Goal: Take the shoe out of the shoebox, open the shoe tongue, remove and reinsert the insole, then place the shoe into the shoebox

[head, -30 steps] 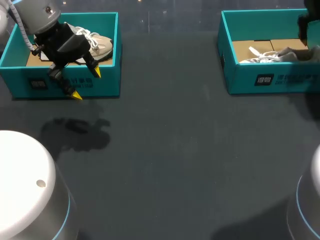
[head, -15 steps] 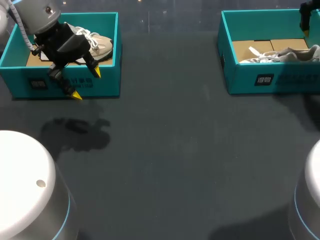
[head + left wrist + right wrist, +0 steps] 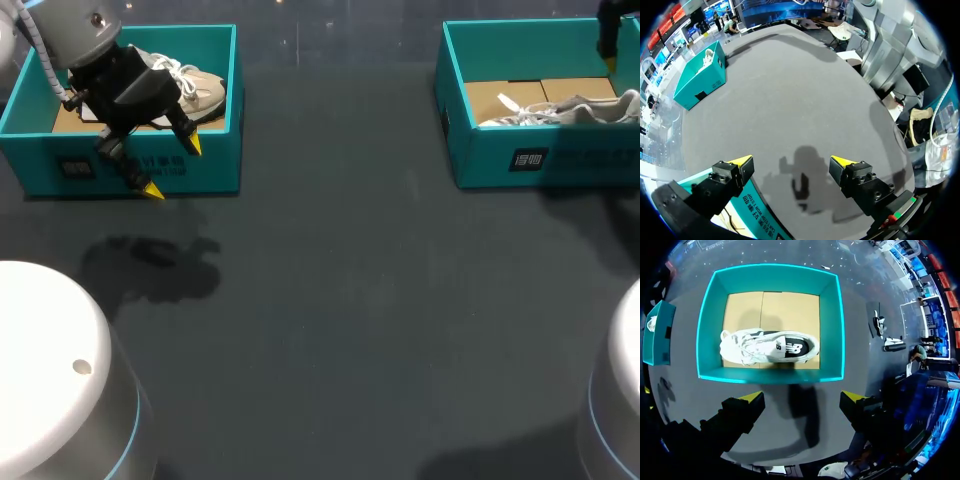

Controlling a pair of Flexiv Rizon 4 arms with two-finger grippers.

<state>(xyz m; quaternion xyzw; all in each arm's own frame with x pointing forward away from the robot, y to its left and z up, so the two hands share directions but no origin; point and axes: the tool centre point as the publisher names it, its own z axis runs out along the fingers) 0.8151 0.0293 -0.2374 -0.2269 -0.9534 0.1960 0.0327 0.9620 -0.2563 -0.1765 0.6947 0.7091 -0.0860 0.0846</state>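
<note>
The left end effector (image 3: 172, 167) hangs open with nothing between its fingers, above the front wall of the left shoebox (image 3: 215, 170). A cream shoe (image 3: 200, 88) lies inside that box, behind the fingers, partly hidden by the arm's wrist. In the left wrist view the teal wall of this box shows under one finger, and ahead of the fingers there is only the dark grey surface (image 3: 805, 90), with the end effector's shadow (image 3: 800, 175) on it between the two yellow tips. The right shoebox (image 3: 700, 80) stands well apart, far to the right of them.

The right end effector (image 3: 802, 397) is also open and holds nothing. It hangs high over the right shoebox, its fingertips above the surface just outside the box's nearest wall. Ahead of the fingers, inside the box, a white shoe (image 3: 770, 346) lies on the cardboard floor (image 3: 790, 310), lengthwise along that nearest wall and just beside it. A dark patch inside its opening faces up toward the end effector, and its laces are bunched at the end toward the left shoebox. No finger touches the shoe or the box.
</note>
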